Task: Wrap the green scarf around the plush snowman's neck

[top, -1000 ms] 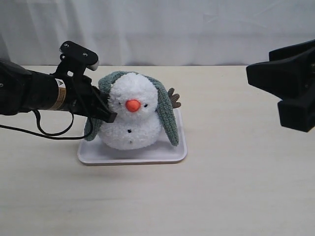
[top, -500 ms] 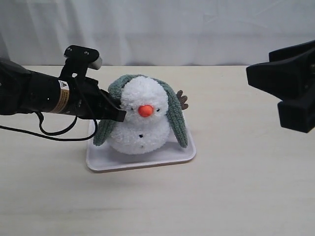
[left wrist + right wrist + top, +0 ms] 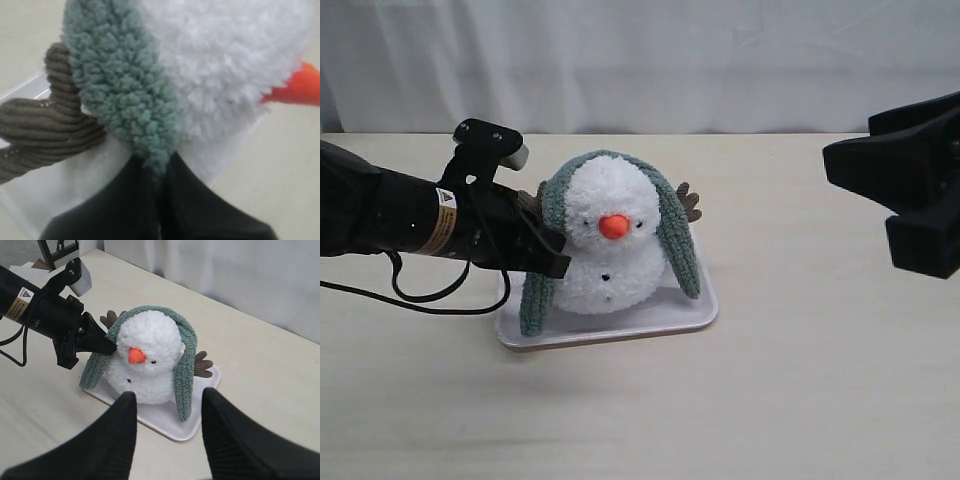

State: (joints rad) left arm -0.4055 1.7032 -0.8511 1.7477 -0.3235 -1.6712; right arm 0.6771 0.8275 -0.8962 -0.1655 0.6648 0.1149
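Tabletop [image 3: 800, 380]: left claw [image 3: 558, 260] pinches green scarf [image 3: 678, 240] (draped over plush snowman [image 3: 608, 192]).

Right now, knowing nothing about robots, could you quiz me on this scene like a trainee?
1. True or false: the green scarf is wound around the plush snowman's neck.
2. What holds the scarf? A the left gripper, B a person's hand, C nothing.
3. Fill in: the snowman sits on a white ____.
Key: 1 false, it drapes over the head; 2 A; 3 tray.
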